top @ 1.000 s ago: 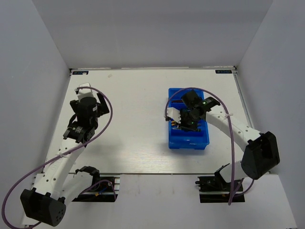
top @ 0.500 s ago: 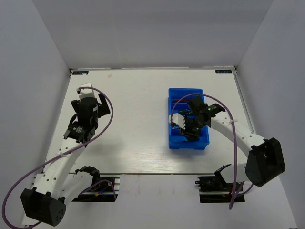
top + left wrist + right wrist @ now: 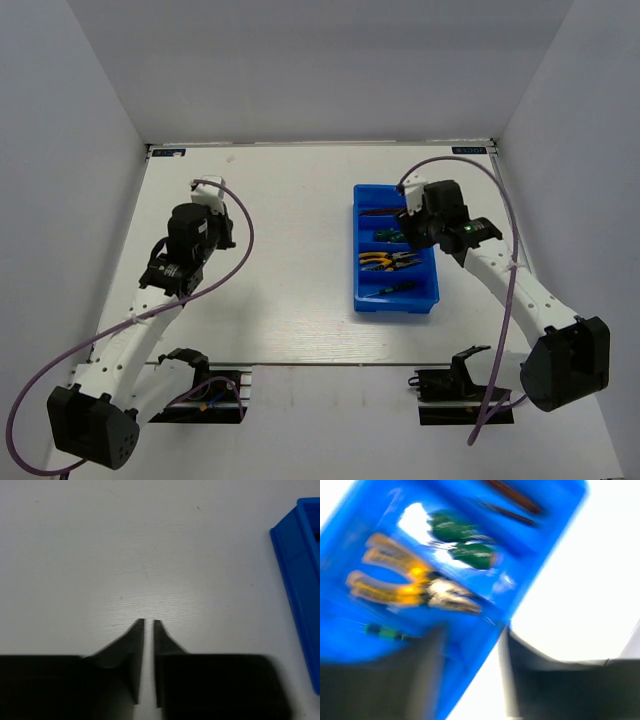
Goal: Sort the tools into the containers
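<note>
My left jaws are almost closed, with only a thin slit between them, and hold nothing above the bench point(image 3: 150, 555). My right jaws stand wide and empty over the edge of the tray point(image 3: 396, 303). Inside it, each kind has its own compartment: hex keys point(image 3: 380, 211) farthest, then screwdrivers point(image 3: 392, 235), pliers point(image 3: 390, 261), and the slim green tool point(image 3: 392, 289) nearest.

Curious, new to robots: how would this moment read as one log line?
left hand: shut, empty, over table | right hand: open, empty, above tray | pliers, screwdrivers, hex keys, slim tool: in tray, separate compartments
</note>
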Controlling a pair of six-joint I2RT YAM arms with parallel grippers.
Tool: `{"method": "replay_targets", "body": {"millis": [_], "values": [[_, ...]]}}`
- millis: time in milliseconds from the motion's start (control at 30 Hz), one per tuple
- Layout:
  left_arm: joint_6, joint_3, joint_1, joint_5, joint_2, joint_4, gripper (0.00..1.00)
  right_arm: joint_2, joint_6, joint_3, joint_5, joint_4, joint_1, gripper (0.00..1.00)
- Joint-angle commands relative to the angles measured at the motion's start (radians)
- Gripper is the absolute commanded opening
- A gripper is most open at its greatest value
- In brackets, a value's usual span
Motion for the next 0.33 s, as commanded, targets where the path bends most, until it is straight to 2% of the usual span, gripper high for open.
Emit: {"method": "replay_targets", "body": {"millis": [0, 33, 67, 133, 300], "values": [[0.034, -0.013, 0.004, 0.109, -0.013, 0.038, 0.40, -0.022, 0.238, 0.001, 0.246, 0.136, -0.032, 0.90], [0.043, -0.013, 0.004, 0.109, -0.013, 0.038, 0.61, -0.025, 0.241, 0.001, 0.272, 0.134, -0.033, 0.90], [0.043, -0.013, 0.004, 0.120, -0.013, 0.038, 0.74, -0.027, 0.247, 0.004, 0.326, 0.127, -0.035, 0.90], [0.043, -0.013, 0.004, 0.132, 0.008, 0.038, 0.90, -0.062, 0.239, -0.013, 0.352, 0.134, -0.044, 0.90], [0.043, -0.002, 0.004, 0.143, 0.030, 0.038, 0.95, -0.194, 0.258, -0.141, 0.407, 0.170, -0.058, 0.90]]}}
